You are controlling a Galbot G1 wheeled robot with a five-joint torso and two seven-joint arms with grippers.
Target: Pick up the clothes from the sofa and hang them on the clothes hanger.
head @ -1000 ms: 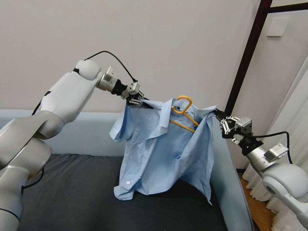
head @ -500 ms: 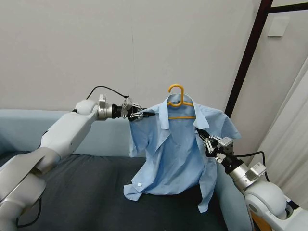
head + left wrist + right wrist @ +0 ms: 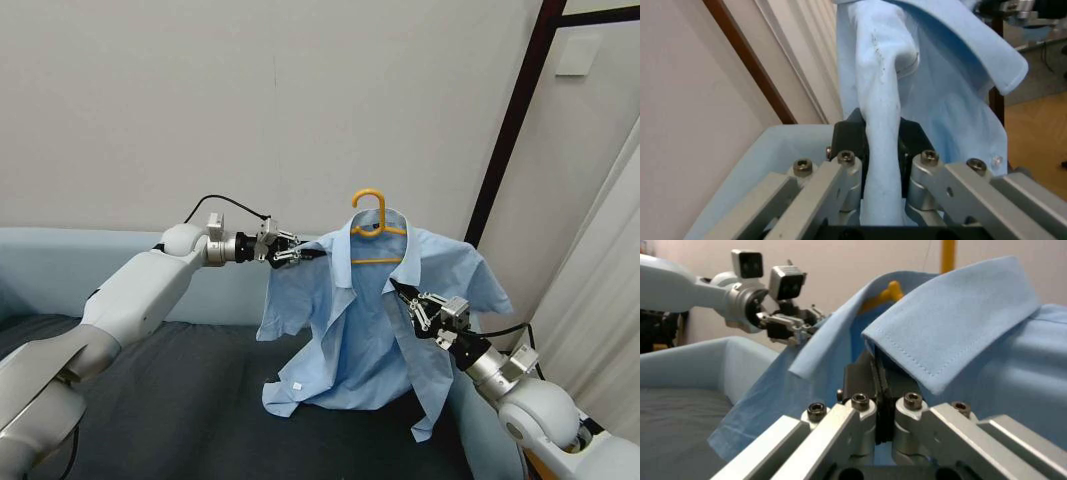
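Holding a light blue shirt [image 3: 370, 320] spread between both arms above the sofa [image 3: 40, 270], the robot stands partway through its laundry job. The left claw [image 3: 290, 253] is clenched on a fold of cloth at the shirt's shoulder, and the left wrist view shows the fabric running straight between its fingers. The right claw [image 3: 412, 303] is pinched onto the garment's front edge just under the collar [image 3: 953, 315]. A yellow hanger [image 3: 373, 225] already sits inside the neck of the shirt, its hook rising free above the collar against the pale wall [image 3: 200, 100] and caught on nothing that can be seen. The garment hangs clear of most of the dark seat cushion [image 3: 170, 400], though whether its lowest hem brushes the cushion cannot be told. By this evidence the pick-up is done and the shirt is on its hanger. What seems left is to bring the hook to a rail, perhaps by the dark post [image 3: 510, 130] at the right, and let go.
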